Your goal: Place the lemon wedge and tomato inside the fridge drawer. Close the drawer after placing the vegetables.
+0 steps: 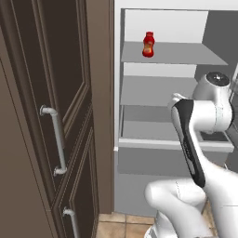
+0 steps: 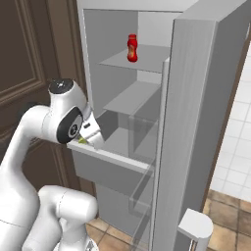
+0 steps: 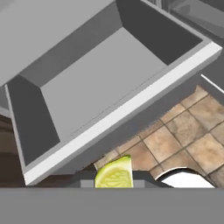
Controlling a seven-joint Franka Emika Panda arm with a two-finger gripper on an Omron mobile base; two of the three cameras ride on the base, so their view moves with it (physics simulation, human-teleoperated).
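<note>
The two-finger hand (image 3: pixel 114 183), closed on the small yellow-green lemon wedge (image 3: pixel 114 174), hangs by the open pale grey fridge drawer (image 3: pixel 127 111); next, I judge, carry it over the rim and release.

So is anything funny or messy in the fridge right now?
Nothing is spilled or broken. The fridge drawer stands pulled out and bare inside, the lemon wedge sits in the gripper above its front edge, and a red sauce bottle stands upright on the top shelf.
</note>
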